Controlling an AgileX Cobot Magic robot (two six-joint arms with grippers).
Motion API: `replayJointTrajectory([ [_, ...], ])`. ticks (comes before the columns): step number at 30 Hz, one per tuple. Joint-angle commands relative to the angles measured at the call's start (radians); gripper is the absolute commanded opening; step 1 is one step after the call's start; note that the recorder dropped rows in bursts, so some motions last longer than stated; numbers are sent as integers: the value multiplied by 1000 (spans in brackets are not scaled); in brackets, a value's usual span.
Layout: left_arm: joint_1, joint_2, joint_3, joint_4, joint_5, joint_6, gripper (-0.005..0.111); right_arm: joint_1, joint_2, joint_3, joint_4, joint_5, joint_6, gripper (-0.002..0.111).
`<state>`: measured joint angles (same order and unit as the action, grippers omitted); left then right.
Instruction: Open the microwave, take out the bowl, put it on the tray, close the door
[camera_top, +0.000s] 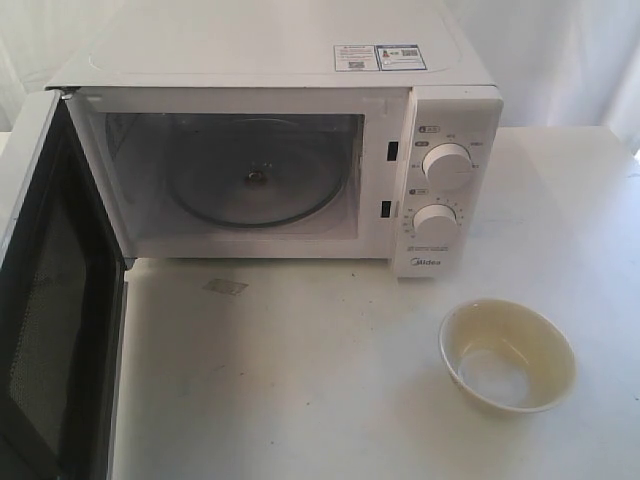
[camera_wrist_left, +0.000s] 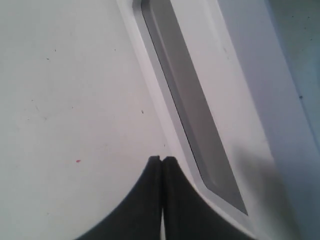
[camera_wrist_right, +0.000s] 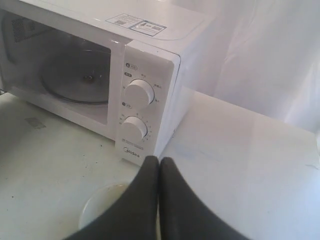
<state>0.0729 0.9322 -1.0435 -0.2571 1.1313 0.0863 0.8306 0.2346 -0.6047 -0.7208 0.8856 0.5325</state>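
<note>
Cream bowl (camera_top: 507, 354) sits at five o'clock; left gripper (camera_wrist_left: 162, 162) and right gripper (camera_wrist_right: 159, 162) are pinched closed, empty. Best push the door (camera_top: 50, 300) steadily near its free edge.

The white, dark-windowed door (camera_top: 50, 330) runs off the exterior view's left edge; the black right gripper (camera_wrist_right: 159, 160) covers much of the cream round bowl (camera_wrist_right: 101, 206).

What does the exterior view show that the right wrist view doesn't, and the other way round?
Only the exterior view: the door swung wide open and the whole bowl on the table; no gripper appears. Only the right wrist view: the right gripper, shut, hiding part of the bowl. Both: the microwave, its bare glass turntable and its control panel.
</note>
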Motion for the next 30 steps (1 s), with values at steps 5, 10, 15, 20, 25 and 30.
replayJointTrajectory([
  [5, -5, -2, -6, -28, 90, 4, 0, -3, -5, 1, -20, -3, -7, 0],
  [10, -5, -2, -5, -99, 90, 4, 0, -3, -5, 1, -18, -11, -5, 0],
  [15, -109, 97, 127, -1222, 90, 1229, 0, -3, -5, 1, -10, -18, -5, 0],
  [20, -334, 82, 80, -1372, 38, 1525, 0, -3, -5, 3, 23, -21, -5, 0],
  [25, -334, 82, 77, -1348, 67, 1512, 0, -3, -3, 73, 141, -272, -5, 0],
  [30, -334, 82, 77, -1216, 90, 1469, 0, -3, 99, 147, 174, -667, -5, 0],
])
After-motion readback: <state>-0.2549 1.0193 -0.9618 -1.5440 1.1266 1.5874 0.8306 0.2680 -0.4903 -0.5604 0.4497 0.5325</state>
